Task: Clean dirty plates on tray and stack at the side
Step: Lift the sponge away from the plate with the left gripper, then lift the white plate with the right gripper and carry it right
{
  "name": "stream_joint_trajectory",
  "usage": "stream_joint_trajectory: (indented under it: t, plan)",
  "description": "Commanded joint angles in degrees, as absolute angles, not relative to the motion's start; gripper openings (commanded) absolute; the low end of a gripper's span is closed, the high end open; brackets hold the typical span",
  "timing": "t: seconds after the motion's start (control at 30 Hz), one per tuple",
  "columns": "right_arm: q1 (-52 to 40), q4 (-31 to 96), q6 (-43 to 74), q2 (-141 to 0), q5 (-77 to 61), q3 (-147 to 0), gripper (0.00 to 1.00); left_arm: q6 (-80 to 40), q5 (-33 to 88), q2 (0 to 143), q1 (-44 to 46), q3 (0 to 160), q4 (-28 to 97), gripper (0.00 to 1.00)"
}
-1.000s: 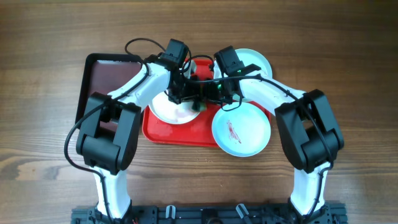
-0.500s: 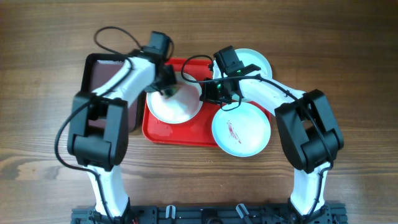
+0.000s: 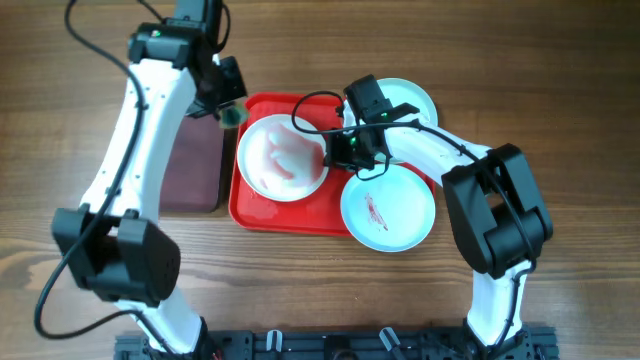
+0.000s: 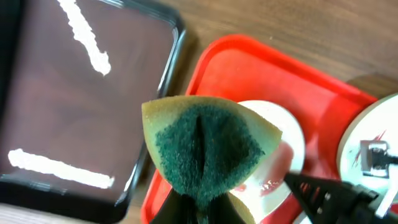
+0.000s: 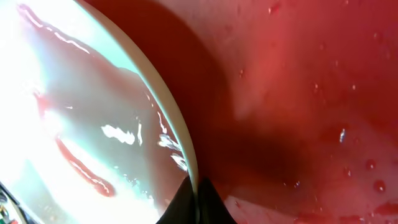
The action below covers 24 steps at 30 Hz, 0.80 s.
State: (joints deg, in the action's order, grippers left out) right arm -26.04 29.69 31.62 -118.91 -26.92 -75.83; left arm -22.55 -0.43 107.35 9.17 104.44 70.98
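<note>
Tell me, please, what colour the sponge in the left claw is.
Sponge: yellow, dark green face; left wrist view.

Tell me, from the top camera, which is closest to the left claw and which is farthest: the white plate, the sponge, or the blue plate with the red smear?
1. Nearest: sponge, pinched in the left claw itself.
2. Next: white plate, on the red tray, in the middle.
3. Farthest: smeared blue plate, over at the right by the tray's corner.

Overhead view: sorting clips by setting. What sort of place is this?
Probably a robot test bench: wooden table, left gripper holding a sponge, right gripper pinching a white plate on a red tray.
</note>
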Motion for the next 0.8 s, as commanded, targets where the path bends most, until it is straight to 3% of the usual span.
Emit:
stream_joint_trajectory:
  t: [0.0,0.33,0.77]
  plan:
    - [-26.1,32.7,27.4,-114.2,-20.7,-75.3,0.04,-21.4,0.2,106.7,7.2,104.9,73.6,0.04]
    - [-32.5,39.7,25.9,-98.2,8.1,-75.3,0.04,-21.5,0.7,106.8,6.9,104.0,72.9,0.04]
    - [-47.5,41.2,28.1,-97.1,46.9,-75.3,0.04,-21.5,3.2,106.8,6.9,104.0,72.9,0.04]
